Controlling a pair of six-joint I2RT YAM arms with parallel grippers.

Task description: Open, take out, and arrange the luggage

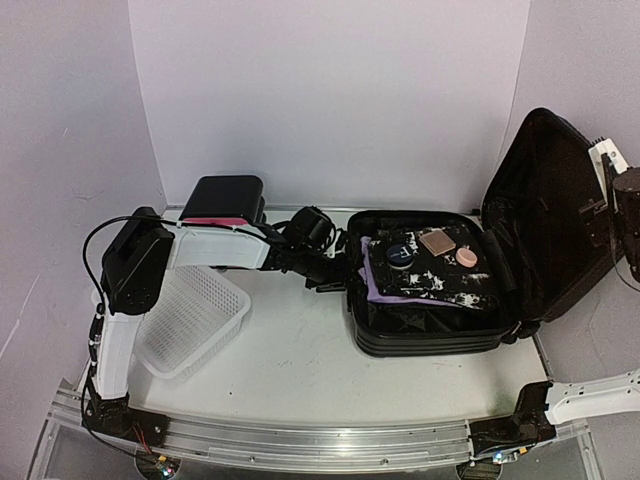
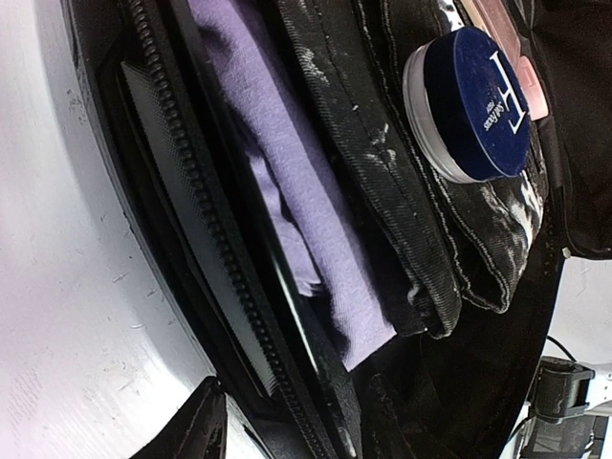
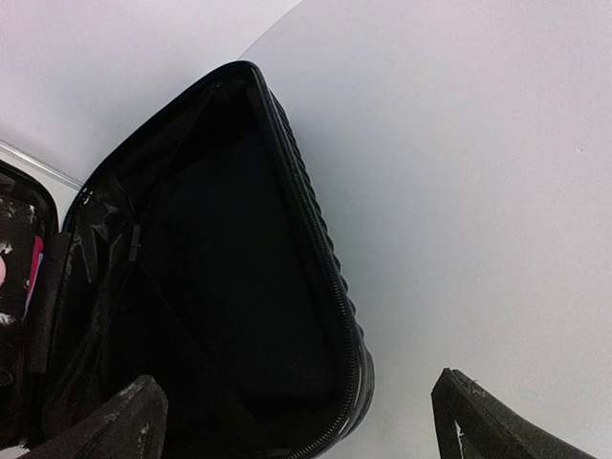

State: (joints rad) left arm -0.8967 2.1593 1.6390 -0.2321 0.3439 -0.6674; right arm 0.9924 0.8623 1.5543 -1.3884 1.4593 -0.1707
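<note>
The white, scuffed counter point(image 1: 300, 370) carries the luggage point(image 1: 430, 335) on its right half: a black hard shell with a ribbed front wall, lying flat, its lid point(image 1: 545, 200) standing open at the right. The right wrist view shows the lid's inside, a dark fabric lining ringed by a zip and a ribbed rim. On the left of the counter sits a white mesh basket point(image 1: 195, 320), tilted, and behind it a black box point(image 1: 228, 195) with a pink front strip. Packed in the shell is a black garment point(image 1: 440, 282) spattered with white; the left wrist view shows it as folded, stitched denim. Under it lies a folded purple cloth point(image 1: 371, 275), soft and finely ribbed up close. On the garment rest a round tin point(image 1: 400, 254) with a dark blue lid, a tan square point(image 1: 437, 240) and a pink disc point(image 1: 466, 257); the left wrist view shows the tin's white side and white lettering, and the coarse teeth of the zip point(image 2: 191, 220) along the shell's edge. The left jaws reach to the shell's left edge; they stand part open. The right jaws stand wide apart by the lid, fingertips point(image 3: 483, 416) holding nothing.
</note>
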